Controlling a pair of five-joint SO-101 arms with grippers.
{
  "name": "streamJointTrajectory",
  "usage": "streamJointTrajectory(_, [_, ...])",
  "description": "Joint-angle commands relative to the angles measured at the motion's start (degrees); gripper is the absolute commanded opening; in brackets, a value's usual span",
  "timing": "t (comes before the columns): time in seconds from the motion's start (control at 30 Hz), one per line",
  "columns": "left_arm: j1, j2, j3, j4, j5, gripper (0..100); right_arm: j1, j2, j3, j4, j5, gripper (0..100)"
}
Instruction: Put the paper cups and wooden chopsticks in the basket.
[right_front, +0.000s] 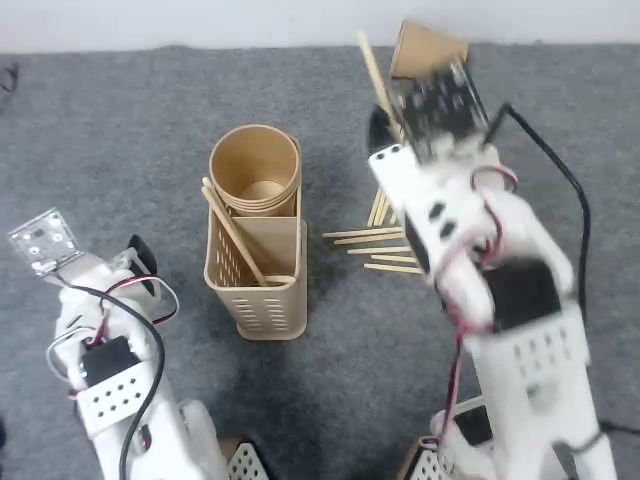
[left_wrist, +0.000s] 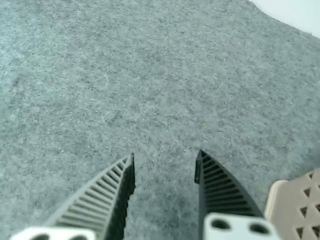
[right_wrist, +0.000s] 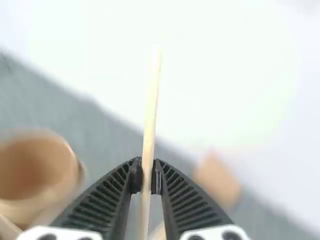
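Paper cup (right_front: 420, 45) half hidden behind right arm (right_front: 450, 210).

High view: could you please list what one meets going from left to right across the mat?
Left arm → basket with stacked paper cups → loose chopsticks on the mat → right arm. The held chopstick and the far paper cup overlap the right arm, so I leave them out.

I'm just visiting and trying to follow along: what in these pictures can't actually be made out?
- Cup count: in the high view the paper cups in the basket are nested, only rims show.
- Back cup: high view, partly covered by the right arm.
- Loose chopsticks: the same arm hides part of the pile.
- Right wrist view: brown shapes beside the held chopstick are blurred.
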Motion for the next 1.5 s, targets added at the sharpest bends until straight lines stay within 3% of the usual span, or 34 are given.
streamJointTrajectory(0.0, [0.3, -1.0, -0.1, -1.2, -0.6, 19, -4.3, -2.5, -0.4, -7.9, 1.0, 0.6])
streamJointTrajectory(0.2, [0.3, -1.0, -0.1, -1.2, -0.6, 19, -11.9, -2.9, -0.4, -15.6, 0.8, 0.6])
streamJointTrajectory(0.4, [0.3, -1.0, -0.1, -1.2, -0.6, 19, -21.1, -2.1, -0.4, -20.8, -8.5, 0.6])
streamJointTrajectory(0.57, [0.3, -1.0, -0.1, -1.2, -0.6, 19, -23.6, 4.3, 0.4, -21.8, -10.5, 0.6])
streamJointTrajectory(0.77, [0.4, -1.0, -0.1, -1.2, -0.6, 19, -24.7, 8.8, 11.5, -25.6, -16.6, 0.6])
streamJointTrajectory(1.07, [0.4, -1.0, -0.1, -1.2, -0.6, 19, -25.9, 8.9, 25.7, -32.7, -14.6, 1.7])
streamJointTrajectory(1.17, [0.4, -1.0, -0.1, -1.2, -0.6, 19, -27.4, 8.0, 25.2, -28.6, -9.2, 14.7])
streamJointTrajectory(1.27, [0.4, -1.0, -0.1, -1.2, -0.6, 19, -28.5, 3.2, 24.9, -24.0, -8.8, 28.7])
streamJointTrajectory(1.47, [0.4, -1.0, -0.1, -1.2, -0.6, 19, -26.5, -10.2, 24.4, -18.8, -7.8, 19.6])
